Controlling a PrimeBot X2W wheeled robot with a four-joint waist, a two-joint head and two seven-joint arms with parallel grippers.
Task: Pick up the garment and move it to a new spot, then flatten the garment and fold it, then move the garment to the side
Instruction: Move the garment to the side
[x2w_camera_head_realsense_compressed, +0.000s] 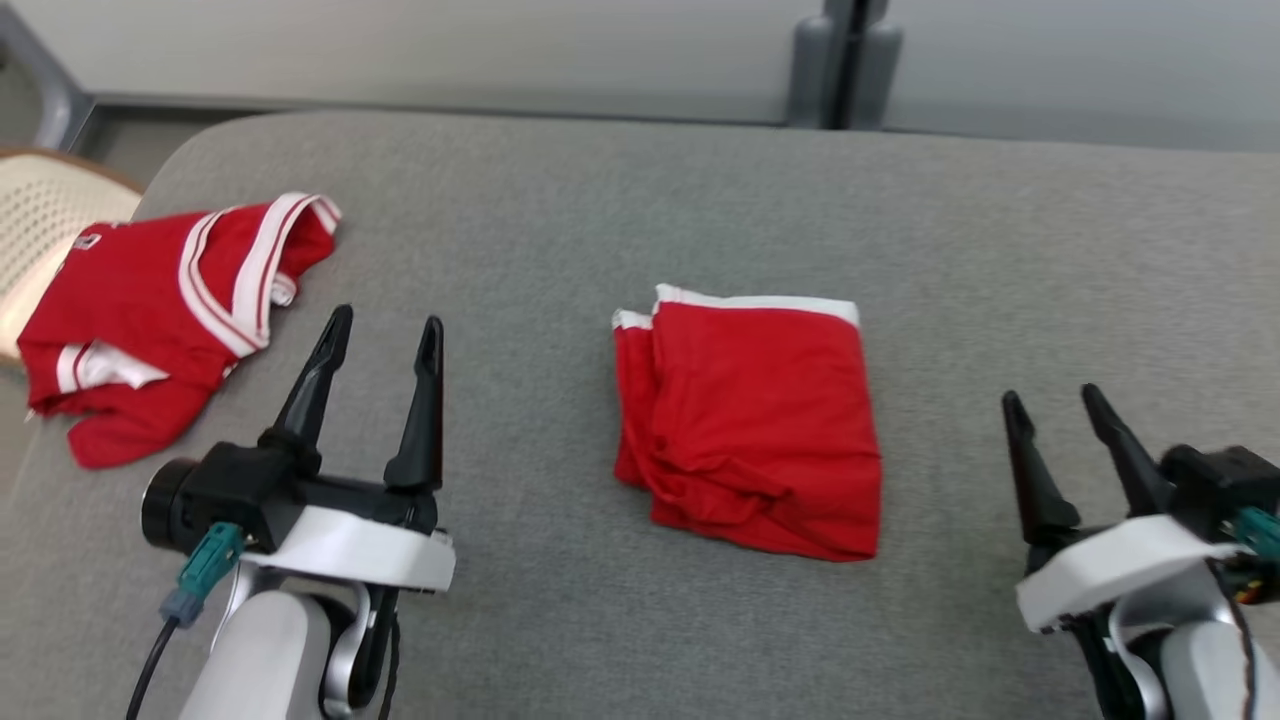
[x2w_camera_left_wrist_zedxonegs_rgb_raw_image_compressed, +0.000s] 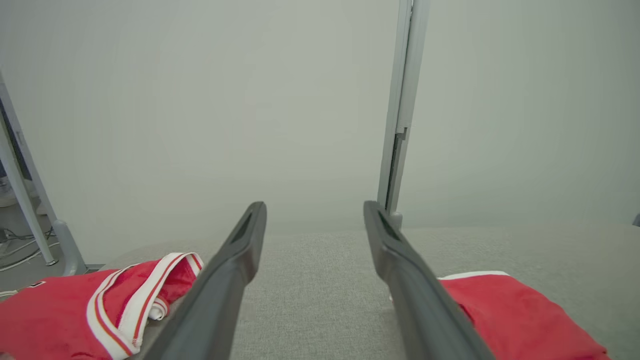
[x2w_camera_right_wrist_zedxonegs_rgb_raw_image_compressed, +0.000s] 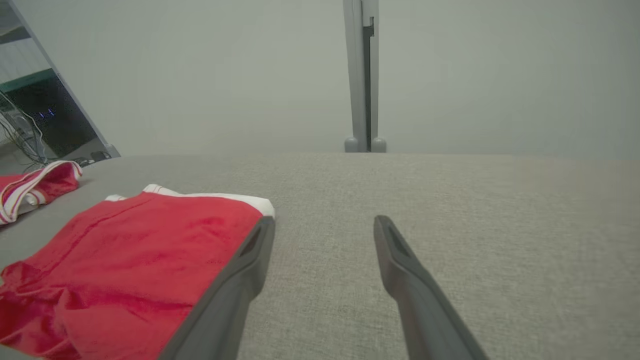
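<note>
Grey padded surface (x2w_camera_head_realsense_compressed: 640, 200), folded red garment (x2w_camera_head_realsense_compressed: 755, 430)

We can read no text, brand, number or sign; the small pale patch (x2w_camera_head_realsense_compressed: 88, 240) on the crumpled red jersey with white trim (x2w_camera_head_realsense_compressed: 130, 320) is too blurred.

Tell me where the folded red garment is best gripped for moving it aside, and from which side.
Probably its left and right edges, one gripper each, from either side: the folded red garment lies flat between the open left gripper and right gripper, and its left edge shows stacked layers.
</note>
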